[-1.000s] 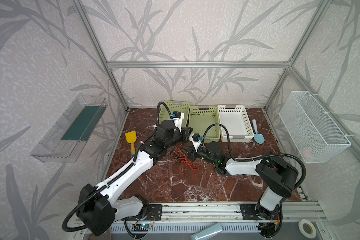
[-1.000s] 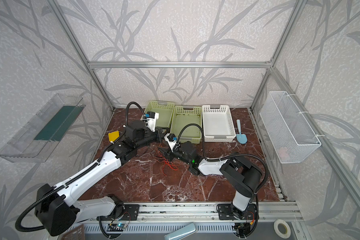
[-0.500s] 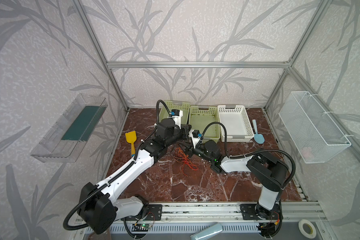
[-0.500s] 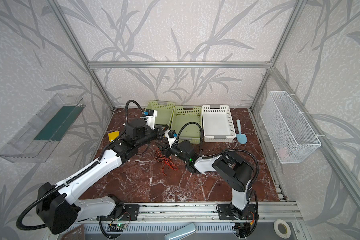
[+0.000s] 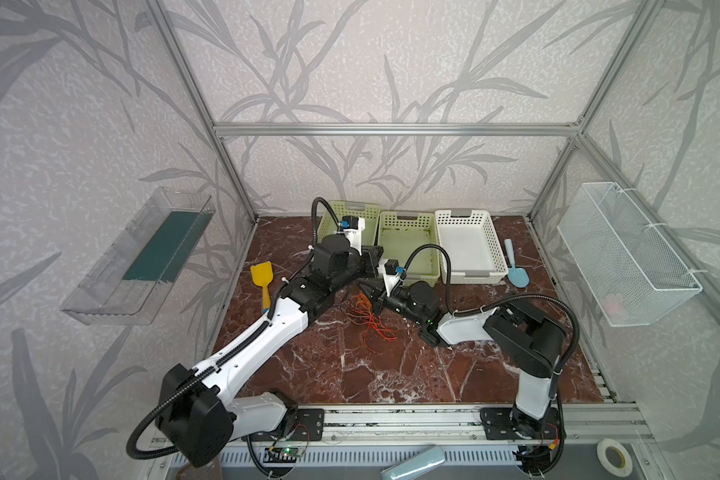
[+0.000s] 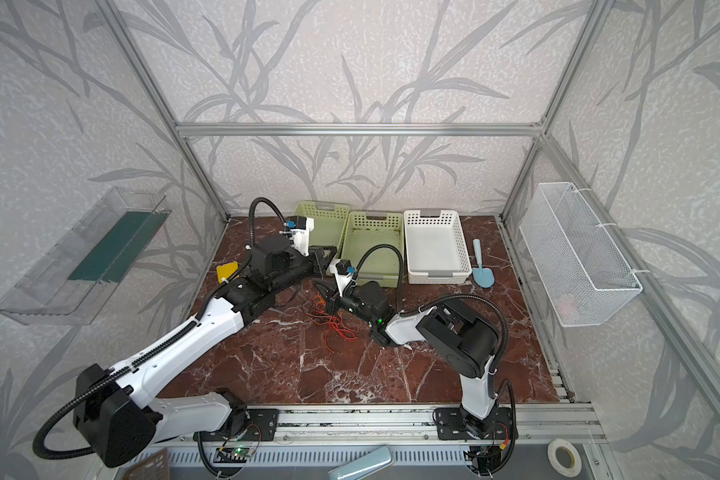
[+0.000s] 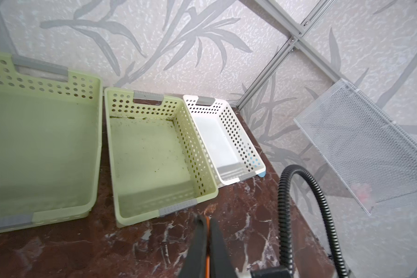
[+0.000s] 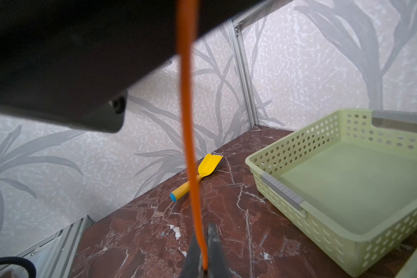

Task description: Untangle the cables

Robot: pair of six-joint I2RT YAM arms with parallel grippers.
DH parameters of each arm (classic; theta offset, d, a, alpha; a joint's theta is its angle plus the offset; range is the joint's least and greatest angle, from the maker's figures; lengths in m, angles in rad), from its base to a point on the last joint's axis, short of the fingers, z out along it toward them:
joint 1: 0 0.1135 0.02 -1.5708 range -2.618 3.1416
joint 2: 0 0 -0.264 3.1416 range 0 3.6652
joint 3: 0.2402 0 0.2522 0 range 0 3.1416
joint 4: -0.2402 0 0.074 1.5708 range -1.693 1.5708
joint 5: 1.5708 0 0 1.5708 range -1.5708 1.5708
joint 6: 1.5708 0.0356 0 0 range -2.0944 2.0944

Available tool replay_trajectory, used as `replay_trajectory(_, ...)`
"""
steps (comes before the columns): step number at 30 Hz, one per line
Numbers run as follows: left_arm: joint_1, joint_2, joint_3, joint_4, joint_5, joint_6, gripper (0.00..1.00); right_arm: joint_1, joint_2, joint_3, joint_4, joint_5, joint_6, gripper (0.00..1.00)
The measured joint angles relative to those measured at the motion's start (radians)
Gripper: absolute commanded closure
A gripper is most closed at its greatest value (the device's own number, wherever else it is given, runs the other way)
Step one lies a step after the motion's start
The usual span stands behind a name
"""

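The cables (image 5: 368,318) (image 6: 330,319), thin orange, red and black wires, lie in a loose tangle on the marble table between the two arms. One orange cable (image 8: 187,96) rises taut from my right gripper (image 8: 202,232) up to the dark body of the left gripper above it. My right gripper (image 5: 366,286) (image 6: 321,287) is shut on that orange cable. My left gripper (image 7: 206,219) (image 5: 378,258) (image 6: 329,254) hovers in front of the middle green basket, its jaws almost together with the orange cable (image 7: 206,262) pinched between them.
Two green baskets (image 5: 408,249) (image 5: 352,208) and a white basket (image 5: 466,245) stand along the back. A yellow scoop (image 5: 262,278) lies at the left, a blue scoop (image 5: 516,270) at the right. A wire basket (image 5: 624,253) hangs on the right wall and a clear shelf (image 5: 142,253) on the left wall.
My right gripper has moved left and back toward the left gripper and closed on the orange cable. The left arm has barely shifted.
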Motion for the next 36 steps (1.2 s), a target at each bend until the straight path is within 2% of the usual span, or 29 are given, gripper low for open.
replay_trajectory(2,-0.005,0.000,0.019,-0.013,0.003,0.027,0.29,-0.005,0.000,-0.031,0.010,-0.027,0.026,1.00)
replay_trajectory(3,-0.006,0.000,0.036,-0.027,0.002,0.041,0.22,-0.008,0.000,-0.045,0.018,-0.039,0.044,1.00)
replay_trajectory(5,-0.009,-0.001,0.080,-0.064,-0.006,0.088,0.14,-0.027,0.000,-0.078,0.042,-0.061,0.092,1.00)
replay_trajectory(7,-0.009,-0.006,0.115,-0.099,-0.029,0.135,0.11,-0.055,-0.006,-0.111,0.064,-0.070,0.135,1.00)
replay_trajectory(12,0.002,-0.074,0.102,-0.167,-0.113,0.238,0.14,-0.125,-0.140,-0.190,-0.016,-0.075,0.174,1.00)
replay_trajectory(18,0.022,-0.102,-0.062,-0.183,-0.172,0.258,0.15,-0.146,-0.360,-0.192,-0.213,-0.084,0.138,1.00)
replay_trajectory(21,0.030,-0.051,-0.155,-0.182,-0.174,0.249,0.22,-0.149,-0.404,-0.192,-0.288,-0.102,0.120,1.00)
replay_trajectory(28,0.033,0.053,-0.232,-0.158,-0.095,0.240,0.25,-0.153,-0.405,-0.192,-0.390,-0.149,0.111,1.00)
replay_trajectory(36,0.025,0.135,-0.325,0.000,0.054,0.219,0.20,-0.167,-0.405,-0.176,-0.444,-0.172,0.111,1.00)
